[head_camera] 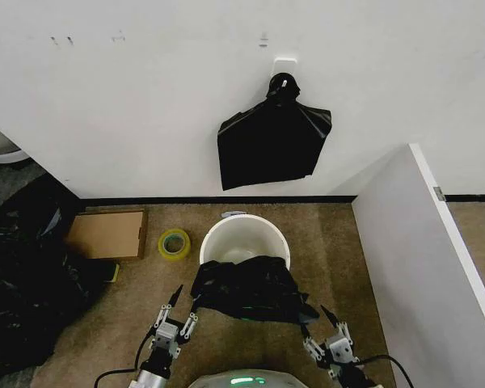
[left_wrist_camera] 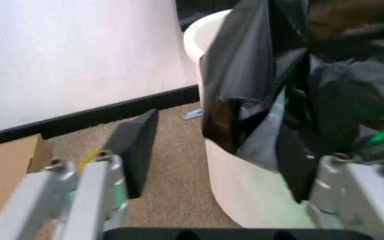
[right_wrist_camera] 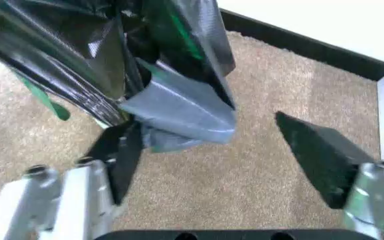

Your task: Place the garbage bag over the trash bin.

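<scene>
The trash bin [head_camera: 244, 236] is a round white bucket on the carpet near the wall. The garbage bag [head_camera: 250, 287], glossy black and wrinkled, lies draped over the bin's near rim and hangs down its front. My left gripper [head_camera: 186, 301] is open just left of the bag's near corner. In the left wrist view that gripper [left_wrist_camera: 219, 130] spans the bin's wall [left_wrist_camera: 245, 200] and the bag's edge [left_wrist_camera: 245, 75]. My right gripper [head_camera: 315, 318] is open at the bag's right corner. In the right wrist view a hanging fold of the bag [right_wrist_camera: 178, 110] sits between its spread fingers [right_wrist_camera: 319, 155].
A squarish black bag [head_camera: 273, 141] hangs from a wall hook above the bin. A yellow tape roll [head_camera: 175, 243] and a cardboard box [head_camera: 107, 234] lie to the left, beside a dark heap [head_camera: 24, 267]. A white partition [head_camera: 420, 259] stands at the right.
</scene>
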Available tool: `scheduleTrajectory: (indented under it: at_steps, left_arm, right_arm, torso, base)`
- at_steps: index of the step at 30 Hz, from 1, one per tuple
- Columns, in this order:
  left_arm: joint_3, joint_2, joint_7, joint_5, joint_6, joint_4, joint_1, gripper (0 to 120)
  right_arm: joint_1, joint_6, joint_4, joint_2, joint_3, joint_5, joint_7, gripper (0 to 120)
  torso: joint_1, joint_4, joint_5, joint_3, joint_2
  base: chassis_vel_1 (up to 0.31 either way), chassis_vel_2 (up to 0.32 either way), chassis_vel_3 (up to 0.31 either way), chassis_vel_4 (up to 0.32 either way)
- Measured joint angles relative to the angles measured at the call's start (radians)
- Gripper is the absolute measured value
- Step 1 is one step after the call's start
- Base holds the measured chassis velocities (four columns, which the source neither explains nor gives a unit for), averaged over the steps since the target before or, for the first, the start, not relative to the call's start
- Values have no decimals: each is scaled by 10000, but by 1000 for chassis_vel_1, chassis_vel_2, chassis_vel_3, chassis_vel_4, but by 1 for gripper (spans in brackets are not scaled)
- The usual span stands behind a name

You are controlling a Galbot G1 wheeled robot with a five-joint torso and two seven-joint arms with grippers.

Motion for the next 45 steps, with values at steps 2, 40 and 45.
scheduleTrajectory:
  at_steps: [2, 40, 45]
  left_arm:
    - [-17, 10, -11, 68, 0, -3, 42, 72]
    - [-3715, 1038, 13135, -4679, -2526, 2819, -2180, 100]
    - [-4098, 1236, 13753, -5013, -2512, 3122, -2345, 100]
  right_arm:
    - [-36, 54, -11, 2, -7, -55, -11, 81]
    - [1818, 1804, -1999, 576, 413, 1255, -2175, 100]
    - [1895, 1785, -2022, 627, 381, 1324, -2172, 100]
  torso:
    - [0, 0, 0, 0, 0]
    - [1, -1, -2, 1, 0]
    - [1, 0, -1, 1, 0]
  base:
    - [0, 0, 0, 0]
    - [0, 0, 0, 0]
    - [0, 0, 0, 0]
